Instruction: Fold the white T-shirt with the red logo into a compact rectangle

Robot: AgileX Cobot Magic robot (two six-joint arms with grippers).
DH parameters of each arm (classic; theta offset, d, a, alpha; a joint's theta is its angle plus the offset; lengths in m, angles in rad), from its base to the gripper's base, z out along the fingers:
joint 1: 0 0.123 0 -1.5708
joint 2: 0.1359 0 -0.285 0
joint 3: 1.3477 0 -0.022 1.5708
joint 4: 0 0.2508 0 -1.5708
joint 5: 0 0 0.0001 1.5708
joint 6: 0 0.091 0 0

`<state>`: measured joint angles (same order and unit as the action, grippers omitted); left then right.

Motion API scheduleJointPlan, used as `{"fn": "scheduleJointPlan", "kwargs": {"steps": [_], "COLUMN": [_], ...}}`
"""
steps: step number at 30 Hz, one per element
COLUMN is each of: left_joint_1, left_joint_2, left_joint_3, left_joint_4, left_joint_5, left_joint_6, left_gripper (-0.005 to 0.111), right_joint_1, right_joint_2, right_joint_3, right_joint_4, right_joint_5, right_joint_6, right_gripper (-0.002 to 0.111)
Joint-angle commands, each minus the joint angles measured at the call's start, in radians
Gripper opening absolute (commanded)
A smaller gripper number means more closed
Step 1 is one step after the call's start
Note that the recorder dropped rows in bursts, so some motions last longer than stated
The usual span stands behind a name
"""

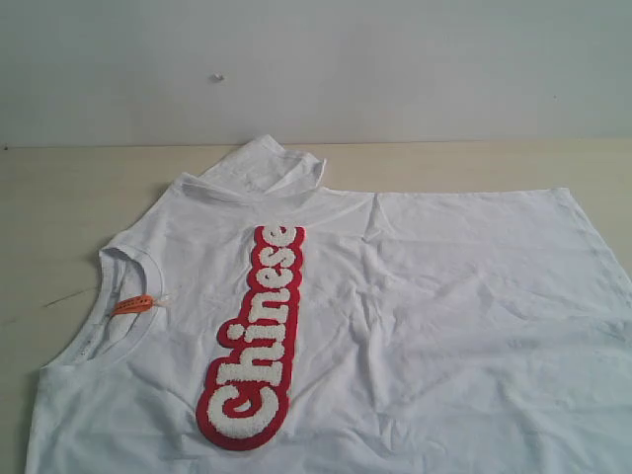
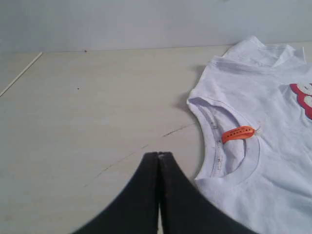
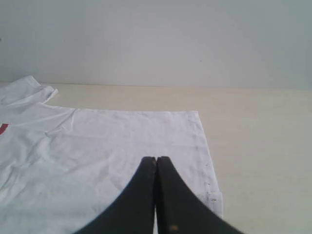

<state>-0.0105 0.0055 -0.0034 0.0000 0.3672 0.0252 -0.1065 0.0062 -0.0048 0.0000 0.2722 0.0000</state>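
Shirt — white T-shirt spread flat across the bench, collar toward its left edge, red logo face-up | claws — left gripper and right gripper both pinched closed, empty | progress: no body folds yet, everything left

left hand closed over table, white T-shirt beside

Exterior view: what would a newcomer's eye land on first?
The red logo with puffy white "Chinese" lettering, running across the white T-shirt spread on the table. Then the small orange tag at the collar, on the left. The left gripper near the collar and the right gripper over the hem are shut.
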Motion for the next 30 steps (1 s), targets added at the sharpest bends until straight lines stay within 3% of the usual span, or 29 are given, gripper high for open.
{"fn": "scheduleJointPlan", "kwargs": {"steps": [1,30], "left_joint_1": [0.003,0.000], "left_joint_2": [-0.005,-0.005], "left_joint_3": [0.003,0.003], "left_joint_4": [0.000,0.000], "left_joint_5": [-0.010,-0.010], "left_joint_6": [-0.003,-0.003], "left_gripper": [0.000,0.000], "right_joint_1": [-0.006,0.019], "right_joint_2": [-0.006,-0.006], "right_joint_3": [0.005,0.005], "right_joint_4": [0.000,0.000], "right_joint_5": [-0.007,-0.158], "right_joint_6": [0.000,0.000], "right_gripper": [0.000,0.000]}}
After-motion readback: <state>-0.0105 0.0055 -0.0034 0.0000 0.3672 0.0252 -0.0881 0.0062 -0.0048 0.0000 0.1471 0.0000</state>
